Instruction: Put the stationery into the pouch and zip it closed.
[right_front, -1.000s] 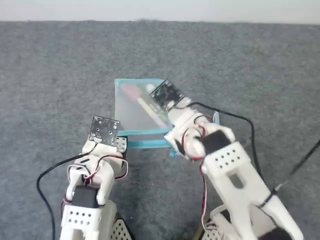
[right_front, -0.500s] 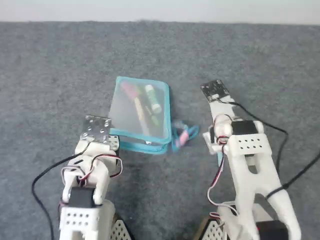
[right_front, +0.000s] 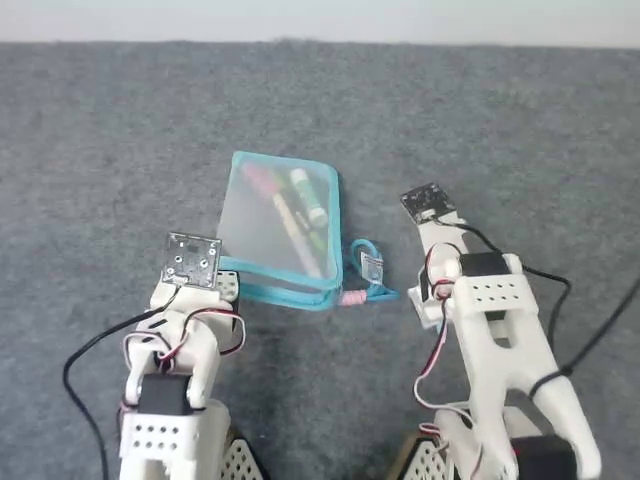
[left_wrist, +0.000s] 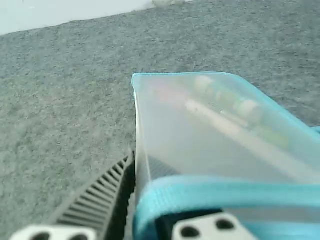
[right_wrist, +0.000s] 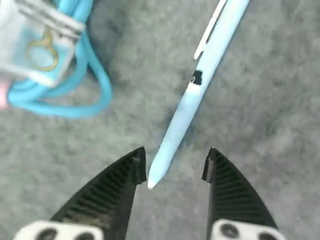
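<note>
The translucent pouch (right_front: 262, 215), pens (right_front: 300, 205) already inside, lies on grey carpet (right_front: 120, 120) with the left gripper (right_front: 230, 286) clamped on its near corner. Beyond the pouch's blue cord (right_front: 365, 265), the right gripper (right_wrist: 176, 160) hangs, jaws wide, astride the tip of a pale-blue pen (right_wrist: 200, 85). A sound pick likely means closing nearer the barrel's middle, so the pen won't pivot.

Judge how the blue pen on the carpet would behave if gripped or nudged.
The pen looks rigid and slim, so probably light. Its round barrel might roll, though clip and carpet likely limit that. Smooth plastic may slip.
</note>
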